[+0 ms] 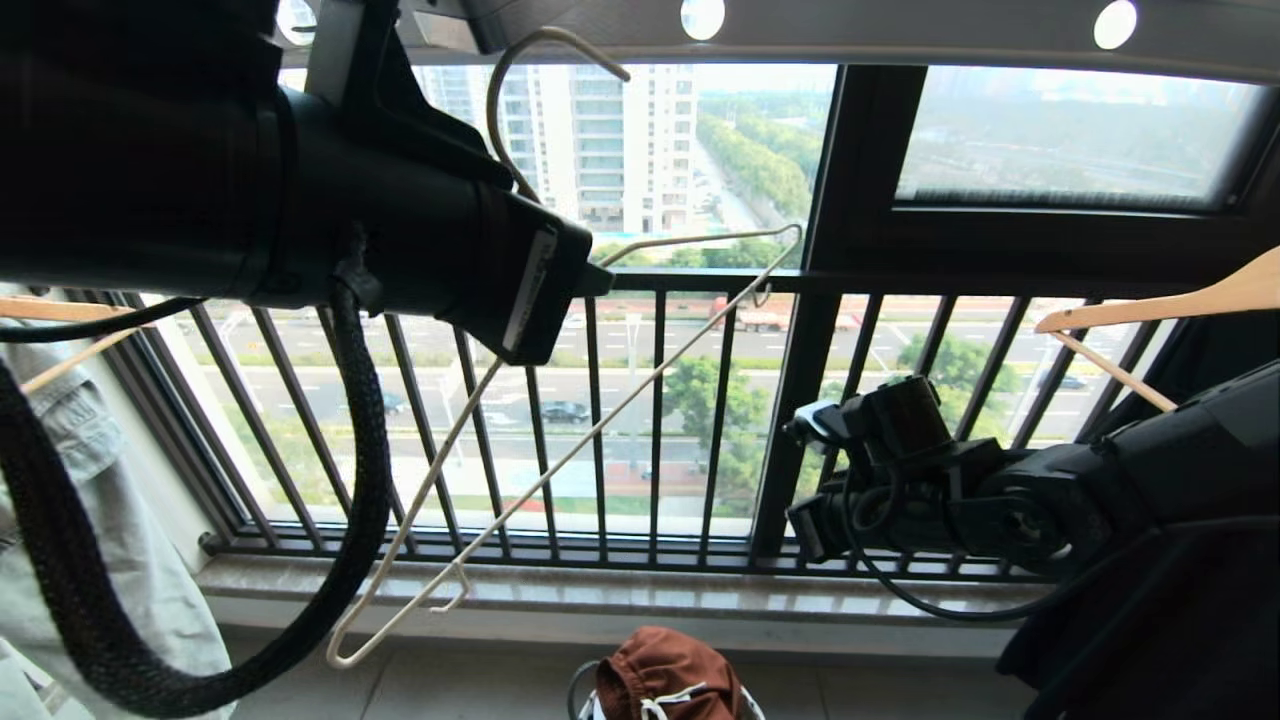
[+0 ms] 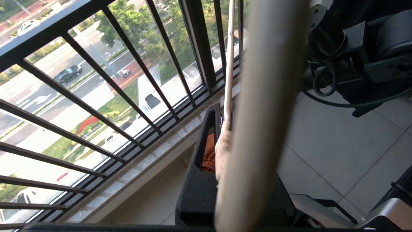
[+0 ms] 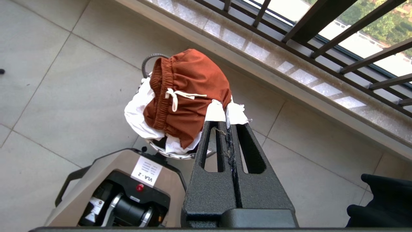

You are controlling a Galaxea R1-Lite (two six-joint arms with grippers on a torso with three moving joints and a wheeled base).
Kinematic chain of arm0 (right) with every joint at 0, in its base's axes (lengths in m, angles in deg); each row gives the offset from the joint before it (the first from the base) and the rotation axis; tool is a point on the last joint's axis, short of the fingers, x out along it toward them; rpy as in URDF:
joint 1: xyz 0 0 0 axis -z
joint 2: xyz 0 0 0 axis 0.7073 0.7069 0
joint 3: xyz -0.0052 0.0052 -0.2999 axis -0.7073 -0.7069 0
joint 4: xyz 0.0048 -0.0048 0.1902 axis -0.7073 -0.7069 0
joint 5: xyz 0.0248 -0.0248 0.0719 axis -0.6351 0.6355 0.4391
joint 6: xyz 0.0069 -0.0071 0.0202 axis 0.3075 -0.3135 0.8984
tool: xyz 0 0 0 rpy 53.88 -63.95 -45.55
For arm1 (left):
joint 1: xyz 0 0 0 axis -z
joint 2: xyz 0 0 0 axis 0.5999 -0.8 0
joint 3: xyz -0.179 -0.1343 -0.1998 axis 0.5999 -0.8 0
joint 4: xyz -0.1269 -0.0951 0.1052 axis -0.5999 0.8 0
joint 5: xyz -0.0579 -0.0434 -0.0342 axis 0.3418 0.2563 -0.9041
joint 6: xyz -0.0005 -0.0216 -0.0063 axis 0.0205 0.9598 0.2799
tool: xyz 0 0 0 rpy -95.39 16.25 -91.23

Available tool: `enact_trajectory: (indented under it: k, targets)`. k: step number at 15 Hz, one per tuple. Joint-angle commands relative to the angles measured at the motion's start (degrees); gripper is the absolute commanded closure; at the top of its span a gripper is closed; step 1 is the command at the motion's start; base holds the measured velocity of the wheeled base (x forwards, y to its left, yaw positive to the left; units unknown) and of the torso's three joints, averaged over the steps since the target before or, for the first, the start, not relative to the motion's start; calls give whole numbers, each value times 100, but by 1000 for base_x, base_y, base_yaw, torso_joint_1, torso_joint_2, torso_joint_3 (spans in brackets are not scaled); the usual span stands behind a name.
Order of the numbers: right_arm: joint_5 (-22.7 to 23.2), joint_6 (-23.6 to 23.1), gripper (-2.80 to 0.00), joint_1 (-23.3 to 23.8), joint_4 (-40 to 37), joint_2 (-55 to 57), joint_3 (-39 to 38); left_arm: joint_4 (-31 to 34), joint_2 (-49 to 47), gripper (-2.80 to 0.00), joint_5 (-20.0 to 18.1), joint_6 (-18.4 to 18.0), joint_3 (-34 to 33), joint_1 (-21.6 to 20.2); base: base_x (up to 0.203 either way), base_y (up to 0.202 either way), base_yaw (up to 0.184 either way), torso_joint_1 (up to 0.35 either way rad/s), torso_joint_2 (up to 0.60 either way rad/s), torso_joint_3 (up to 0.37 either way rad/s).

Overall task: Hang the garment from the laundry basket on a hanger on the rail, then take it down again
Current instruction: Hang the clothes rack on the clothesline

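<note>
We have our left arm raised high across the upper left of the head view, and its gripper (image 2: 225,129) is clamped on the hanger (image 1: 560,440). In the left wrist view the fingers (image 2: 206,167) are pressed together with the cream wire running out from between them towards the railing (image 2: 106,80). The hanger is tilted steeply: its hook sits up by the rail (image 1: 900,30), curving just under the row of round holes, though we cannot tell whether the hook rests on the rail or only hangs close to it. One end of the hanger points down towards the floor (image 3: 48,80), the other up and to the right against the window.

Our right arm reaches in low from the right of the head view, well apart from the hanger. Its gripper (image 3: 227,116) is closed with nothing in it, the white-tipped fingers (image 3: 215,112) touching each other, and it hovers above the basket (image 3: 151,61).

The shorts (image 3: 186,93) lie heaped on top of the basket, waistband and white drawstring showing, with white lining spilling out beneath them. The basket stands on the tiled floor near the stone sill (image 1: 600,590), directly below us in the head view.

A wooden hanger (image 1: 1180,310) hangs at the far right, and a pale garment (image 1: 90,520) at the far left.
</note>
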Motion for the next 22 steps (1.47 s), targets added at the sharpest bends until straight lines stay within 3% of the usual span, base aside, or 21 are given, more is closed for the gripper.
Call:
enact_trajectory:
  k: [1,3,8,14,17,22]
  targets:
    - [-1,-9,0,-2,9,55,14,37,-355,0,109,-6,403,156,0,0,0,0,0,0]
    - [-1,-9,0,-2,9,57,25,17,-513,0,471,-23,575,260,0,0,0,0,0,0]
    - [-1,-9,0,-2,9,74,25,-40,-779,0,863,-78,1000,317,0,0,0,0,0,0]
    - [8,-9,0,-2,9,75,25,-43,-1166,0,1087,-339,1516,317,0,0,0,0,0,0]
    - [8,-9,0,-2,2,75,25,-370,-1319,0,1285,-556,1541,300,0,0,0,0,0,0]
    - [8,-9,0,-2,9,75,25,-395,-1317,0,1437,-725,1541,232,0,0,0,0,0,0]
